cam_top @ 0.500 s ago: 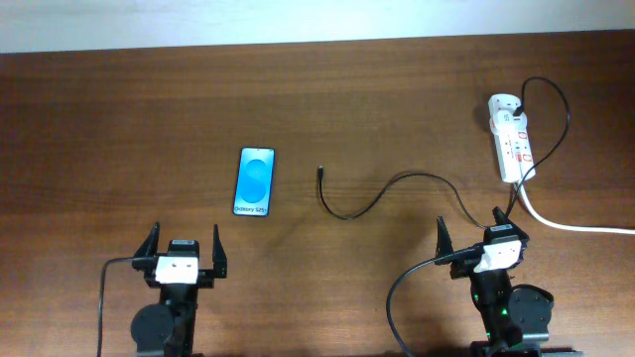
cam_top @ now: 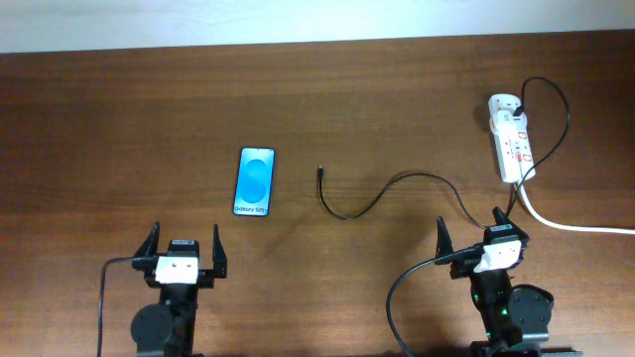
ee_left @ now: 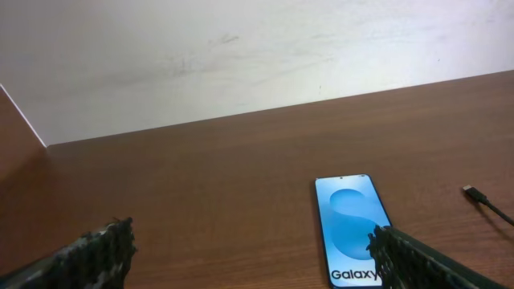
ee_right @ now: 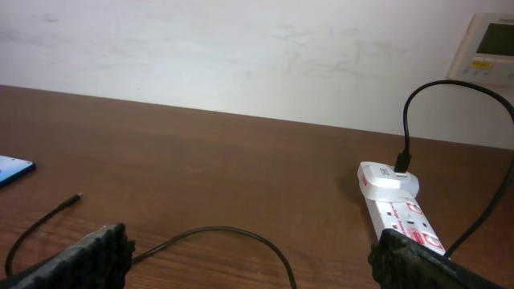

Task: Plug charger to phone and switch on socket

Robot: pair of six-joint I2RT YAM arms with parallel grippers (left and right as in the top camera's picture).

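The phone (cam_top: 254, 181) lies flat at centre left, blue screen up; it also shows in the left wrist view (ee_left: 350, 225). The charger cable (cam_top: 382, 193) curves across the table, its connector tip (cam_top: 319, 171) free, right of the phone and apart from it; the tip shows in the left wrist view (ee_left: 474, 193) and the right wrist view (ee_right: 74, 197). The white socket strip (cam_top: 512, 138) lies at far right, a black plug in its far end, and shows in the right wrist view (ee_right: 397, 204). My left gripper (cam_top: 184, 248) is open and empty near the front edge. My right gripper (cam_top: 474, 233) is open and empty.
A thick white cord (cam_top: 575, 226) runs from the socket to the right edge. A pale wall (ee_left: 241, 56) stands behind the table's far edge. A white wall panel (ee_right: 488, 44) shows at upper right in the right wrist view.
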